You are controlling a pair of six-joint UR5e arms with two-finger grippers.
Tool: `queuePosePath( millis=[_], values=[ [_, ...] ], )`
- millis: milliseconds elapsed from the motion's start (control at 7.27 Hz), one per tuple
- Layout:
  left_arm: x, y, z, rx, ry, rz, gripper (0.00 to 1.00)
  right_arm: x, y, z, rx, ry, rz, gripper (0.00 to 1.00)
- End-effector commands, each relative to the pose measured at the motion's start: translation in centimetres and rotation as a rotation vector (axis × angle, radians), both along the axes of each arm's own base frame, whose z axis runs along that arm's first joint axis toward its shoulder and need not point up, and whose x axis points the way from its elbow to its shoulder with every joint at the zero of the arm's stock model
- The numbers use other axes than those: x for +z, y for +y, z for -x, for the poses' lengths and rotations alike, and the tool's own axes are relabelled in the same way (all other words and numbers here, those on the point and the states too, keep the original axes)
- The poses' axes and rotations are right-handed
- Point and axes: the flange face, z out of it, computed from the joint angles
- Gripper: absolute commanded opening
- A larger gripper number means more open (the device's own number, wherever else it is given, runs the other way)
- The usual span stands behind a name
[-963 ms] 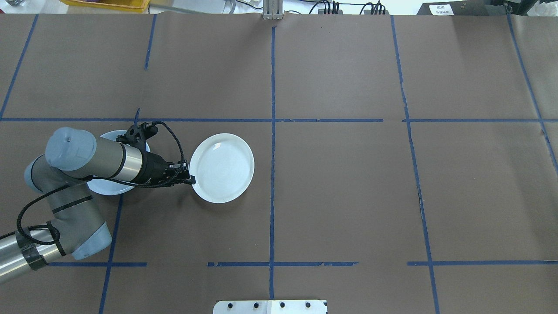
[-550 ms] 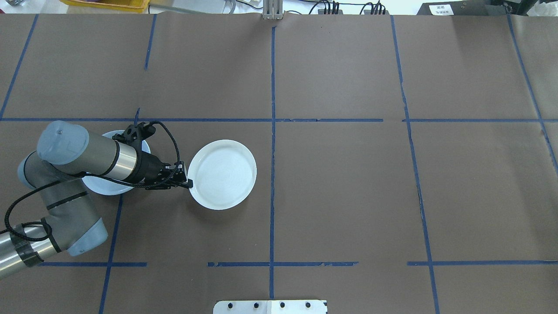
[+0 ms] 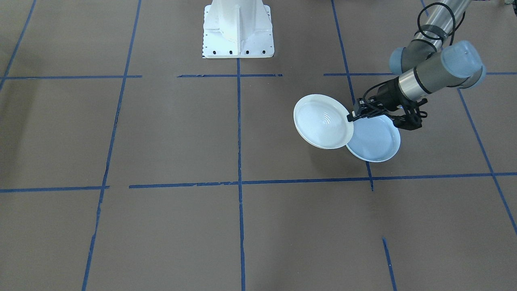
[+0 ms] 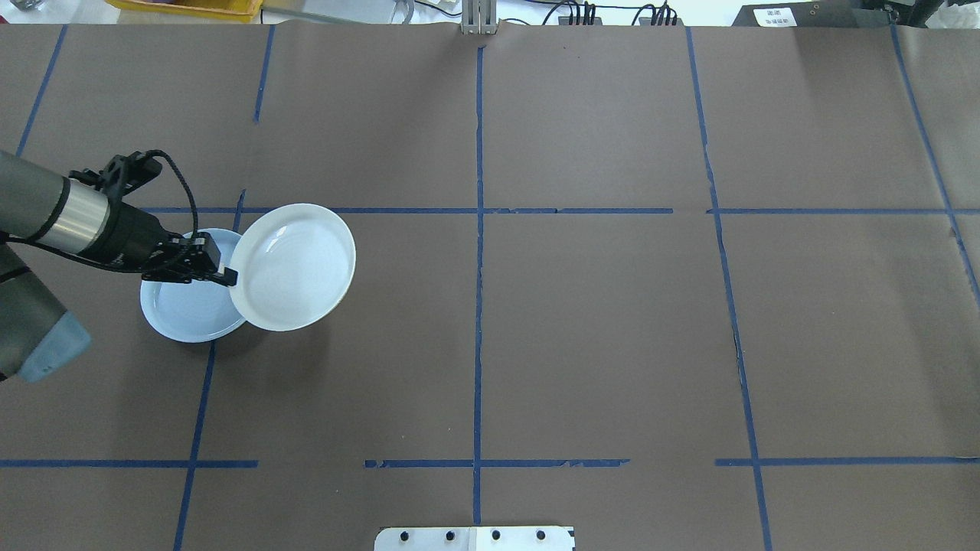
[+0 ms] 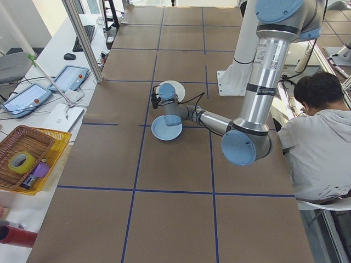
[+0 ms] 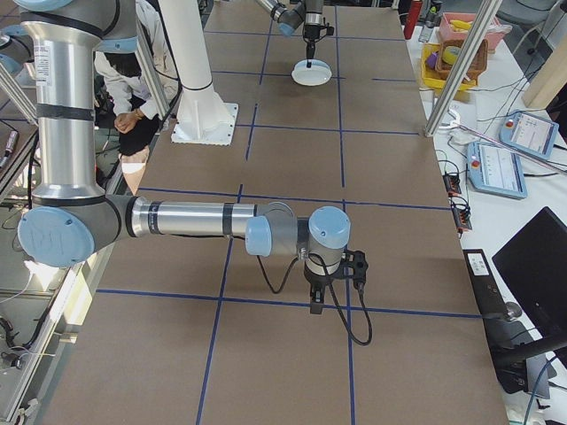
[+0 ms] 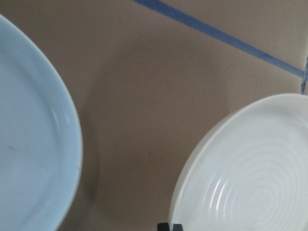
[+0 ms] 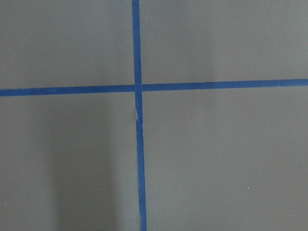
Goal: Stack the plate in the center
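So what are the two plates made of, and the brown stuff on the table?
Ringed plate: likely glazed ceramic or melamine; glossy highlights on its rim. Pale blue plate: same smooth, shiny look. Brown table cover: matte, seamed paper, seemingly, with blue tape lines.

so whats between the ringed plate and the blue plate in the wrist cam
Only bare brown table shows between the ringed plate and the pale blue plate in the left wrist view; overhead, they overlap.
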Motion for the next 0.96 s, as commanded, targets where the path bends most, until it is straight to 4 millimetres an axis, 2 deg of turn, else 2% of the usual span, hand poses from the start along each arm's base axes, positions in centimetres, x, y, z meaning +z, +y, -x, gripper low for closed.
queuePosePath(
  millis=[0,275,413,826],
  values=[
    [5.5,-1.4,5.8,0.006,-0.037,-0.069,0.0,0.0,0.0,0.0,-0.001,0.0,-0.001,1.0],
    [9.9,-2.1,6.0,0.017,-0.082,-0.052,0.0,0.0,0.0,0.0,0.0,-0.001,0.0,1.0],
    [11.0,-2.0,6.0,0.018,-0.092,-0.035,0.0,0.0,0.0,0.0,0.0,0.0,0.0,1.0],
    [12.2,-1.5,6.2,0.021,-0.103,-0.018,0.0,0.0,0.0,0.0,0.0,-0.001,0.0,1.0]
  ],
)
